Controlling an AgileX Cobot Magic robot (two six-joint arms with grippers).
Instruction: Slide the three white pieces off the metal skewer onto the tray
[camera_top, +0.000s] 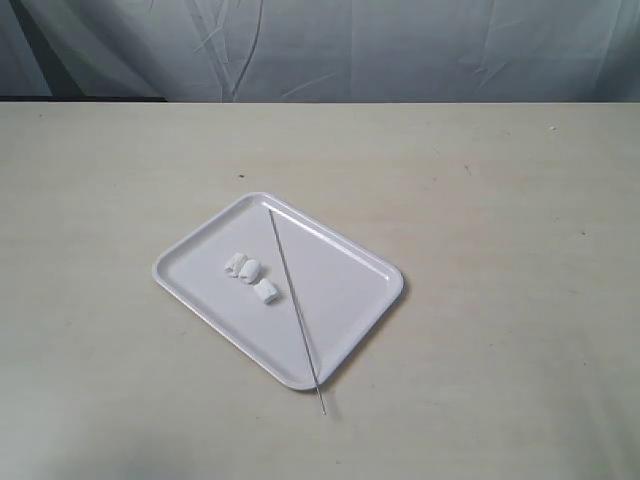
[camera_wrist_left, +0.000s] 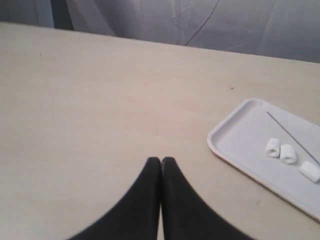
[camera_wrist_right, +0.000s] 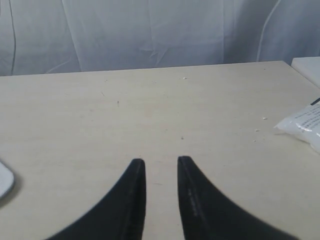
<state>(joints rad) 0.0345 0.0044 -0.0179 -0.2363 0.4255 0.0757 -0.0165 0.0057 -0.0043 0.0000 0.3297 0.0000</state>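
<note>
The white tray (camera_top: 345, 300) lies on the table, turned at an angle. Three white pieces (camera_top: 250, 274) lie loose on it in a short row, just left of the metal skewer (camera_top: 295, 305). The thin rod crosses the tray bare, and its near tip pokes over the front rim onto the table. In the left wrist view the tray (camera_wrist_left: 235, 147), the pieces (camera_wrist_left: 288, 154) and the skewer (camera_wrist_left: 292, 137) sit off to one side, well away from my left gripper (camera_wrist_left: 161, 161), which is shut on nothing. My right gripper (camera_wrist_right: 159, 161) is open over bare table. Neither arm shows in the exterior view.
A clear plastic bag (camera_wrist_right: 305, 125) lies at the edge of the right wrist view, and a corner of the tray (camera_wrist_right: 4, 182) shows at the opposite edge. A pale cloth backdrop (camera_top: 320, 50) hangs behind the table's far edge.
</note>
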